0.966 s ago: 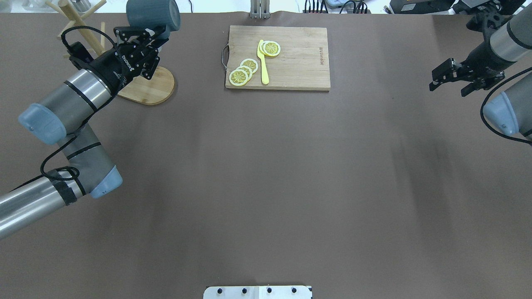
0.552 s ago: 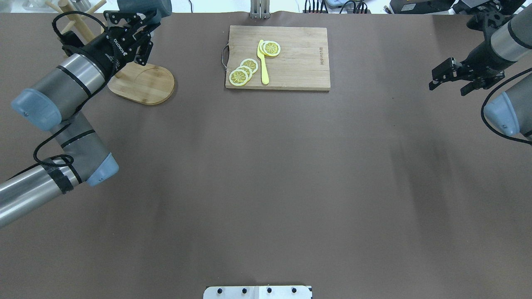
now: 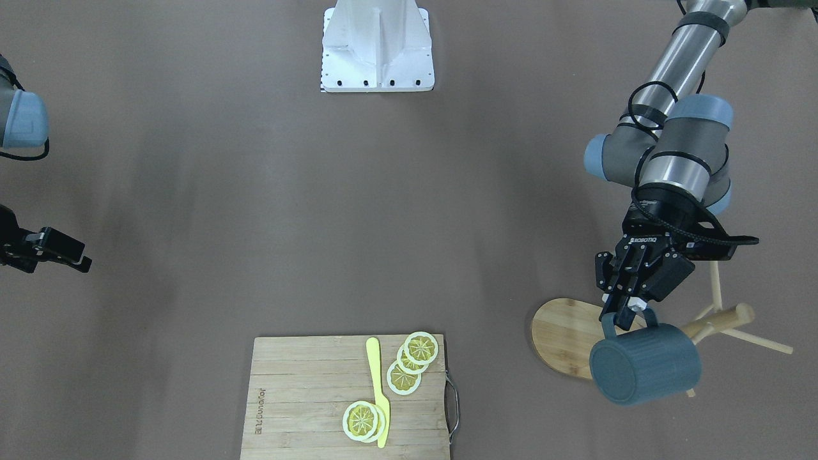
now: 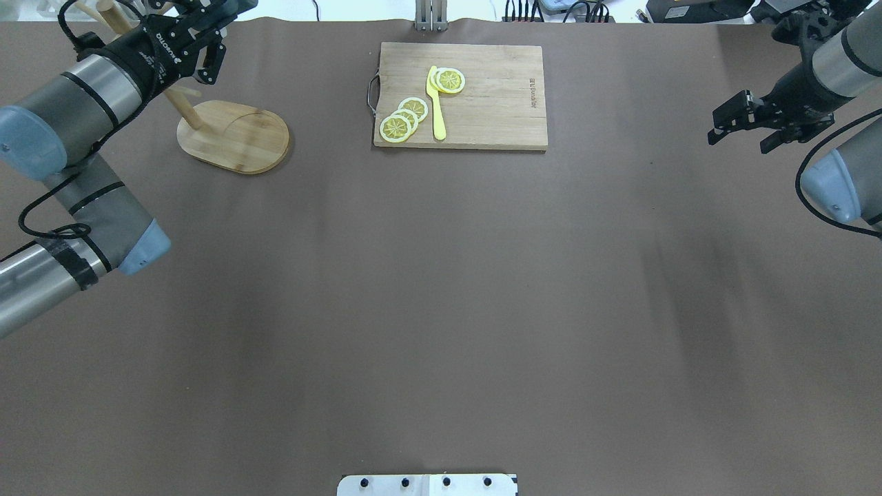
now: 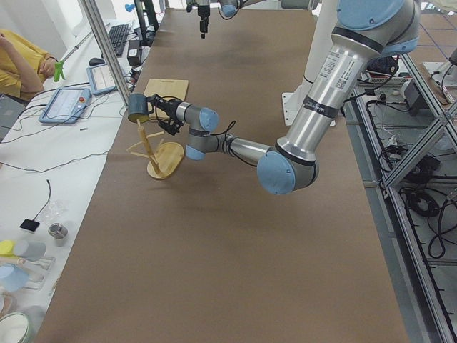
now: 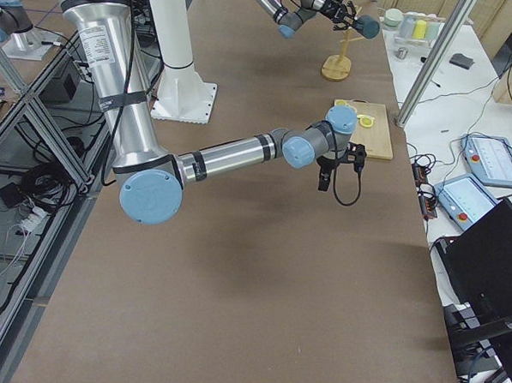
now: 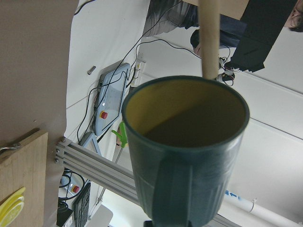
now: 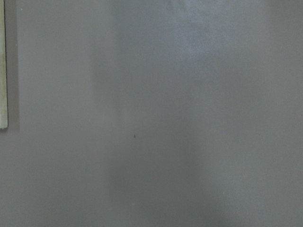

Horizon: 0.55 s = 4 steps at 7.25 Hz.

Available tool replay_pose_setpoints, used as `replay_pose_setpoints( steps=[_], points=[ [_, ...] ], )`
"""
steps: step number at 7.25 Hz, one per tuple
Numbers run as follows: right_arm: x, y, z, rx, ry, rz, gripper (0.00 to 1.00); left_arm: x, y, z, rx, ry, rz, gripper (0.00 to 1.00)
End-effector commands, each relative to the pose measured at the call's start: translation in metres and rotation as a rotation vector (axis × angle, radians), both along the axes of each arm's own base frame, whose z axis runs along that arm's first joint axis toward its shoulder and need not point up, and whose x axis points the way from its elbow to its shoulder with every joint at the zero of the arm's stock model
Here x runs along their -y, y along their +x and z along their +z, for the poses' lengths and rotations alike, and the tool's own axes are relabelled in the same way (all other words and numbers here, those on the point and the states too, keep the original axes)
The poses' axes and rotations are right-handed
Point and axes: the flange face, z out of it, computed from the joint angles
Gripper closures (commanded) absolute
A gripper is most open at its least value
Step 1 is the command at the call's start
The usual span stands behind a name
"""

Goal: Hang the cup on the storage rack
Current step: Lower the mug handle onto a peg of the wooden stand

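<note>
The left gripper [image 3: 625,313] is clamped on the handle of the cup [image 3: 645,364]. The cup is in the air beside the storage rack [image 3: 561,332] and hides part of its base. Whether the cup touches a peg I cannot tell. The right gripper [image 4: 744,131] hangs well apart, its fingers spread.

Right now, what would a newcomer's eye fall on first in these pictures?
The dark blue cup stands out: the left gripper holds it by its handle near the top of the wooden rack, on the robot's left. Then comes the board at the far edge, with lemon slices and a yellow knife.
</note>
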Motion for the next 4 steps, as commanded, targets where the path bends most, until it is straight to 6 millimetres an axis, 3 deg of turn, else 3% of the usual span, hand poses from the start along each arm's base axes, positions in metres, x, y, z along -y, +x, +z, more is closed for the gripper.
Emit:
replay_pose_setpoints(
  steps=[1,2,4],
  points=[
    [0.0,0.0,-0.004,0.004,0.006,0.002,0.0,-0.003,-0.011,0.014,0.002,-0.01,0.031,1.0],
    [-0.002,0.001,-0.005,0.004,0.007,0.002,0.0,-0.012,-0.017,0.025,-0.003,0.003,0.038,1.0],
    [-0.002,0.001,-0.005,0.005,0.008,0.003,0.0,-0.024,-0.024,0.02,-0.027,0.031,0.045,1.0]
  ],
)
